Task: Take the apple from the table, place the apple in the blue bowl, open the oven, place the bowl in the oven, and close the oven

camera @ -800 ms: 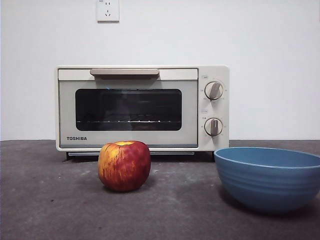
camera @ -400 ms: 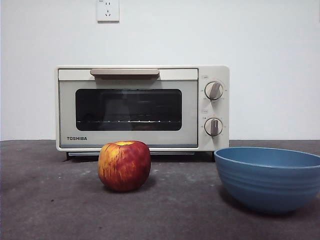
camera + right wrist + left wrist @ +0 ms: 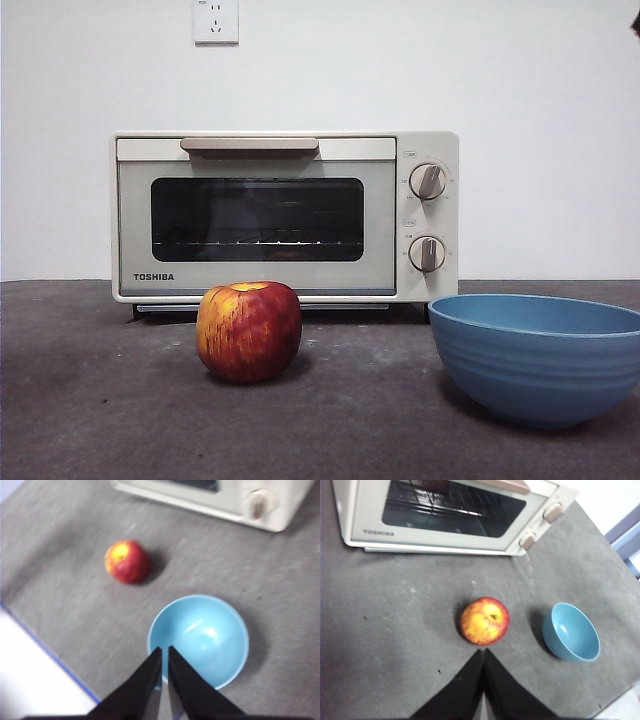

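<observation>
On counter, apple [image 3: 485,620] untouched beside blue bowl [image 3: 198,639]; left end effector [image 3: 483,652] and right end effector [image 3: 165,651] both closed, empty; round fruit may roll if nudged off-centre.

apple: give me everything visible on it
The apple is round, red with yellow-orange streaks and a yellowish stem hollow with a short stem, facing up. Skin looks glossy and whole. It sits upright on the table, ahead of the oven and beside the bowl, touching neither. No gripper touches it.
</observation>
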